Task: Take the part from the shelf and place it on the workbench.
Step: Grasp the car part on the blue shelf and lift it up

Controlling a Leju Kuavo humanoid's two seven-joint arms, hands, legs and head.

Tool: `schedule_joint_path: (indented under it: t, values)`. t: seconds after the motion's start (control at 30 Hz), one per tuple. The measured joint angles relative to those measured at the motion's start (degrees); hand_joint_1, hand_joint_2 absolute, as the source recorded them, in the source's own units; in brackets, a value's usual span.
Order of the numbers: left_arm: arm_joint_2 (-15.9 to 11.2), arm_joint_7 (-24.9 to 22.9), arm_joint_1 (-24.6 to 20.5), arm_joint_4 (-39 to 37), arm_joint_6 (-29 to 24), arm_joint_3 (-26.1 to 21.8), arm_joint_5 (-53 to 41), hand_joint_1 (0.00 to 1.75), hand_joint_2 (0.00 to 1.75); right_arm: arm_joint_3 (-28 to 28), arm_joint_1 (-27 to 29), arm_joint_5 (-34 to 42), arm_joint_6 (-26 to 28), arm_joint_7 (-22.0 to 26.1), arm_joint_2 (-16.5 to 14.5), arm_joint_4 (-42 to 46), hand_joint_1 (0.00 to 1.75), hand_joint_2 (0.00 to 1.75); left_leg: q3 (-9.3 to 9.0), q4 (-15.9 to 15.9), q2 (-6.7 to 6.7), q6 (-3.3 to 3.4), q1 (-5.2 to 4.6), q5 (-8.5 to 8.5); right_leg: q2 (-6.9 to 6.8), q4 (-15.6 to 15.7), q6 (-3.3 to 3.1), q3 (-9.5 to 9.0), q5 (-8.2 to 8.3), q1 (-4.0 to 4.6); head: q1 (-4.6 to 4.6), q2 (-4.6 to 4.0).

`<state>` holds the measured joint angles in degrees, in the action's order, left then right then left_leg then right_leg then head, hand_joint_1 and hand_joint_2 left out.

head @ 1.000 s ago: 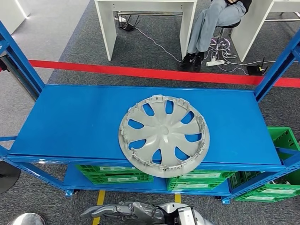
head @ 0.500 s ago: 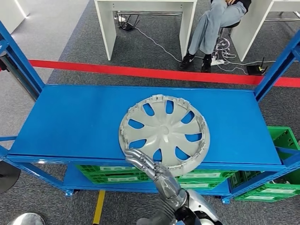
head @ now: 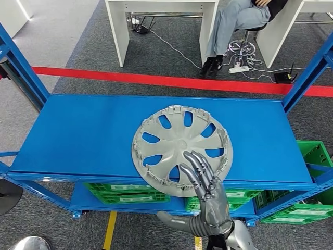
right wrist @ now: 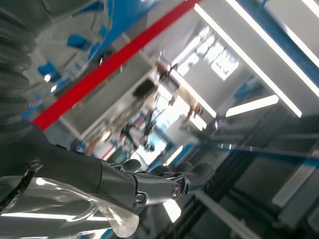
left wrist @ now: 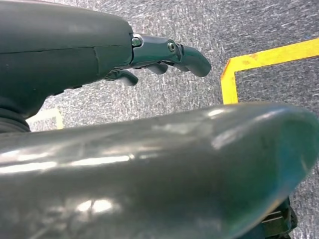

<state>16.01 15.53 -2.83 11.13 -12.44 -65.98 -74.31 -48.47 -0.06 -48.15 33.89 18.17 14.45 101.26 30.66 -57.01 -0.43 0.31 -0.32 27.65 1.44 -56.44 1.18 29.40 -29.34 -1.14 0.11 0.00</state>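
A grey plastic wheel cover [head: 177,143] lies flat on the blue shelf [head: 78,135], its near rim reaching the shelf's front edge. My right hand [head: 206,195] rises in front of that edge, fingers spread and pointing up, holding nothing. In the head view its fingertips [head: 192,159] overlap the cover just below its hub; whether they touch it I cannot tell. In the right wrist view the right hand [right wrist: 150,184] shows straight fingers with nothing in them. My left hand [left wrist: 150,55] hangs over the grey floor, fingers extended and empty.
Green crates [head: 125,192] sit on the lower shelf, with more at the right [head: 314,156]. Blue uprights [head: 23,67] [head: 310,73] frame the shelf ends. Beyond a red floor line [head: 157,80] stand white desks [head: 161,21] and a seated person [head: 231,26]. Yellow floor tape [left wrist: 263,59] marks the carpet.
My right hand has come up from low at the picture's bottom, swung from pointing left to pointing up, and now stands before the cover's near rim. The seated person's feet shifted.
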Motion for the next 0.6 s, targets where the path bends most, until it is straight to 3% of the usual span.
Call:
schedule_joint_path:
  t: [0.17,0.6]
  values:
    - [0.0,-0.5,0.0,0.0,0.0,-0.2,-0.1,0.0,0.0,0.7,1.7,-5.5,3.3,-3.6,0.2,0.0,0.0,1.75,0.0,0.0,0.0,0.0,0.0,0.0,0.0,0.0,0.0,-0.01,0.0,0.0,0.01,0.0]
    - [0.0,-1.3,0.0,0.0,0.1,-0.2,-1.4,0.0,0.0,0.9,3.4,-23.0,4.1,-14.4,2.6,-0.5,0.0,1.75,0.0,0.0,0.0,0.0,-0.01,0.0,-0.01,0.0,0.0,0.0,0.0,-0.01,0.0,0.0]
